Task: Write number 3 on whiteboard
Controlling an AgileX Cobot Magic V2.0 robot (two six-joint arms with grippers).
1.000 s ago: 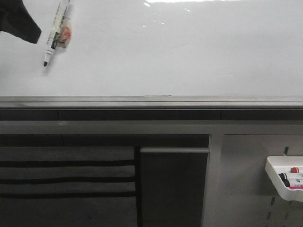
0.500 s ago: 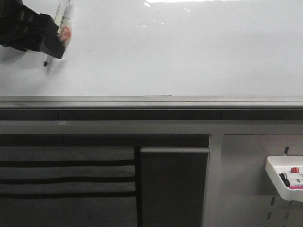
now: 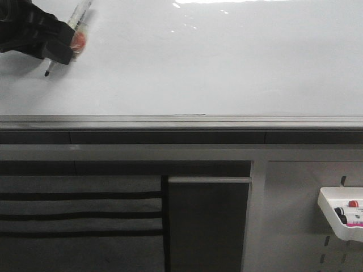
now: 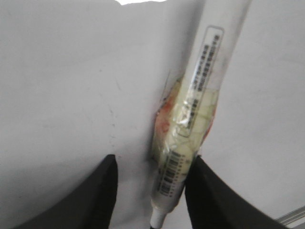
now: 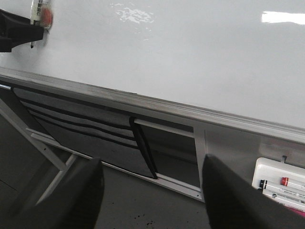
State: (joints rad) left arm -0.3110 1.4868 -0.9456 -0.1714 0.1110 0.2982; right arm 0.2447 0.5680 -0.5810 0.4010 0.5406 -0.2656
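The whiteboard (image 3: 227,62) is glossy and white and fills the upper front view. No number 3 is in view on it. A white marker (image 3: 81,17) with a taped, wrapped barrel lies slanted against the board at top left, black tip (image 3: 46,73) lowest. My left gripper (image 3: 57,52) reaches in from the left, open, with its fingers on either side of the barrel. In the left wrist view the marker (image 4: 200,95) touches one finger (image 4: 209,191), and a gap separates it from the other finger (image 4: 90,195). My right gripper (image 5: 152,162) is open and holds nothing, hanging below the board.
A grey metal ledge (image 3: 181,122) runs along the board's lower edge. Below it are grey fabric pockets (image 3: 79,209) and a dark panel (image 3: 207,224). A white tray (image 3: 340,218) with spare markers hangs on the perforated panel at lower right.
My left gripper has come in from the left and now straddles the marker. The marker has tilted, its top swinging right and its tip shifting left.
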